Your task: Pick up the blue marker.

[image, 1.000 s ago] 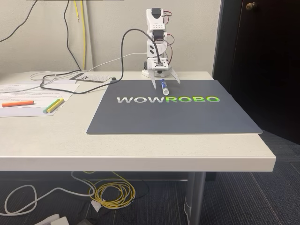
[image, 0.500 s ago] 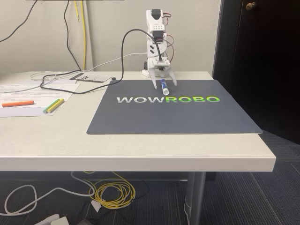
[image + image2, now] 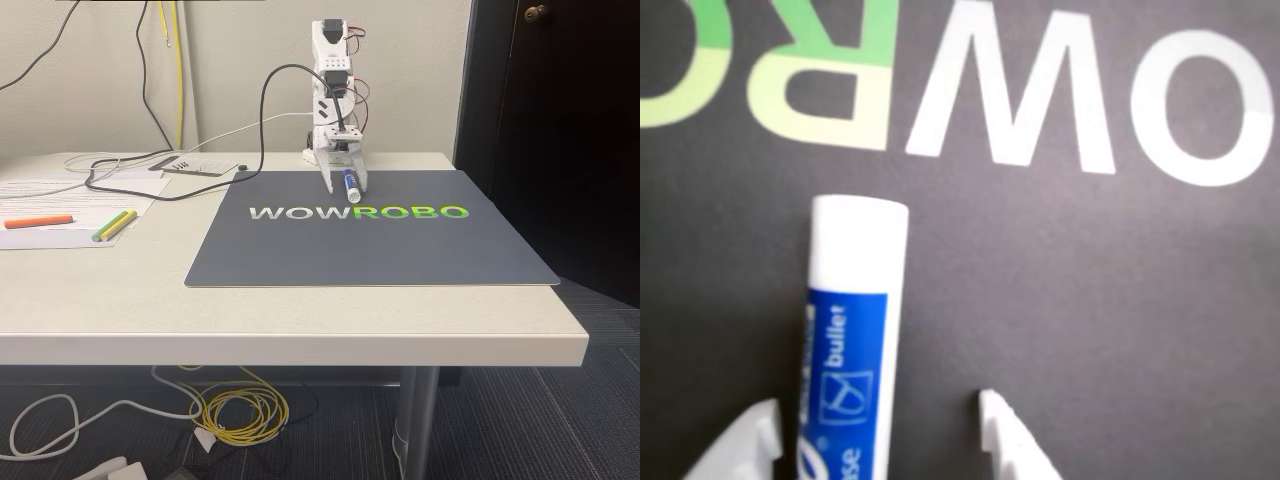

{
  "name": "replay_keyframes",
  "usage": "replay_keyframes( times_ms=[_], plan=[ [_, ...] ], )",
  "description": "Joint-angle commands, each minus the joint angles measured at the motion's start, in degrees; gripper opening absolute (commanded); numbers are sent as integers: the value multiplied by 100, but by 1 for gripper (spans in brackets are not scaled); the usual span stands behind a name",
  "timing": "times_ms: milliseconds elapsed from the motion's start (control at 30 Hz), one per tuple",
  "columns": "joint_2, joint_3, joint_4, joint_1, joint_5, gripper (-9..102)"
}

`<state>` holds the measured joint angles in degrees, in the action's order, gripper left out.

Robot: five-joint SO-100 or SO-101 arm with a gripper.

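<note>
**To Grab the Blue Marker, Squeeze Slow and Straight**

To do this step well, look first at the claw (image 3: 878, 428) in the wrist view. Find it open, not yet gripping, with one white tip on each side of the blue marker (image 3: 852, 330). Notice the tip at 9 o'clock of the marker, very close to it, maybe touching; too blurry to tell. Notice the tip at 3 o'clock, with a clear strip of dark mat (image 3: 1120, 320) in between.

Squeeze gently, because of that gap on one side only. Expect a small push or roll toward 3 o'clock. Keep the claw low and level, then lift only after both tips press the barrel.

Now the shapes and feel. Picture a short, thick, round tube, smooth and hard like plastic, with a white end toward 12 o'clock in the wrist view and a blue label below it. Watch out for slipping, since smooth and round means easy to roll.

See the flat, dull grey mat with big white and green letters. Spot the marker at the mat's 12 o'clock edge in the fixed view, right under the arm. Leave the orange pen (image 3: 38, 221) and the yellow and green pens (image 3: 114, 226) far off at 9 o'clock on the pale table (image 3: 300, 320).
</note>
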<state>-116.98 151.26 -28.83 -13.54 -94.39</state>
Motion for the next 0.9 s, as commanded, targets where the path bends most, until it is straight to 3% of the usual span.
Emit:
replay_keyframes(
  times_ms=[0,867],
  plan=[
    [26,-9,79,-18,79,24],
    [255,-44,413,0,141,6]
  ],
)
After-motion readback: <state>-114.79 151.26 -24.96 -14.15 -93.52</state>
